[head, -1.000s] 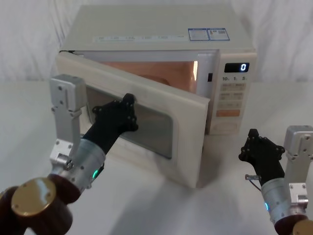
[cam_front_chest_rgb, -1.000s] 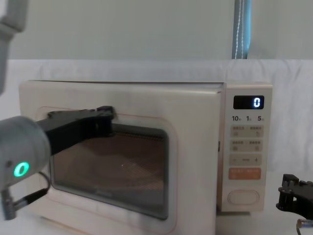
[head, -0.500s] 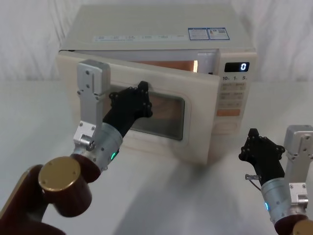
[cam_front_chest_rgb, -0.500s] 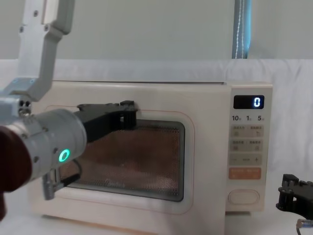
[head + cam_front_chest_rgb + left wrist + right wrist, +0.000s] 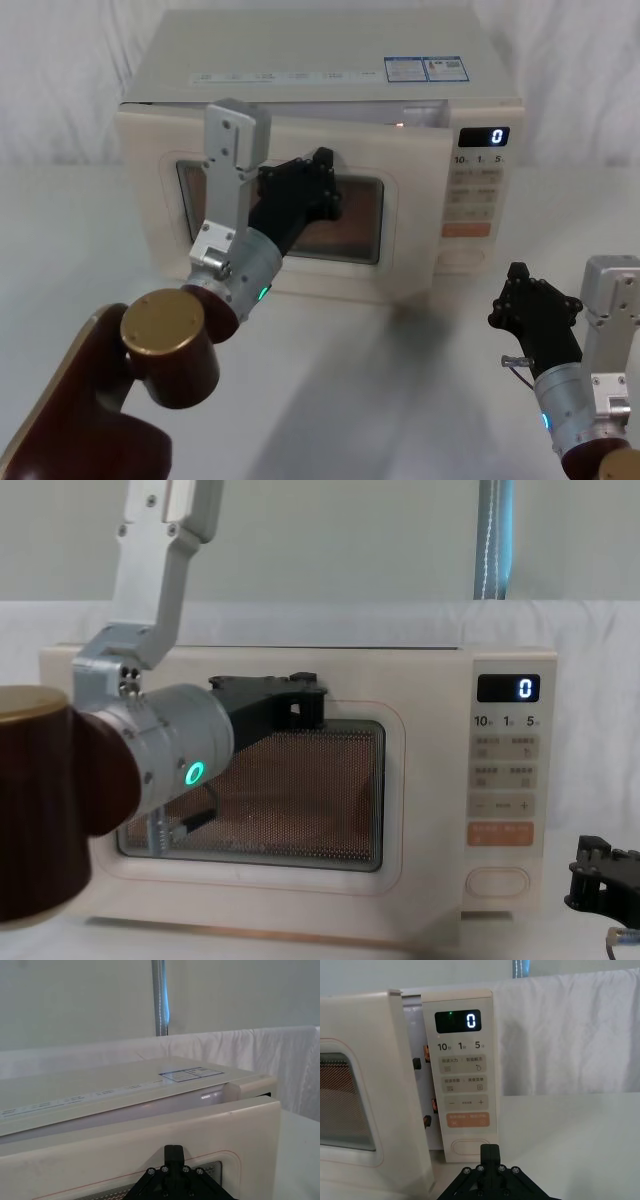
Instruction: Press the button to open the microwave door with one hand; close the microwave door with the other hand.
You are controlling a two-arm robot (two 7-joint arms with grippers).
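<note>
White cloth drapes the table point(image 5: 400, 400) and the wall behind, and the cream microwave point(image 5: 330, 60) sits square in the middle of it. Left gripper point(image 5: 322, 185) is up against the microwave door point(image 5: 160, 230), its black tip pressed at the top of the dark window, and whether its fingers are parted or together, I cannot tell. That door is nearly home but not quite: from the right wrist camera its free edge point(image 5: 410, 1110) stands just off the control panel point(image 5: 465, 1075), a slim gap with the latch slots showing between them, and interior light glows along the top seam. The display reads 0. Over on the right, the right gripper point(image 5: 533, 312) hangs low above the table, in front of and below the panel, apart from the button point(image 5: 469, 1147), that big blank oval key under the orange one; its fingers I cannot tell either.
</note>
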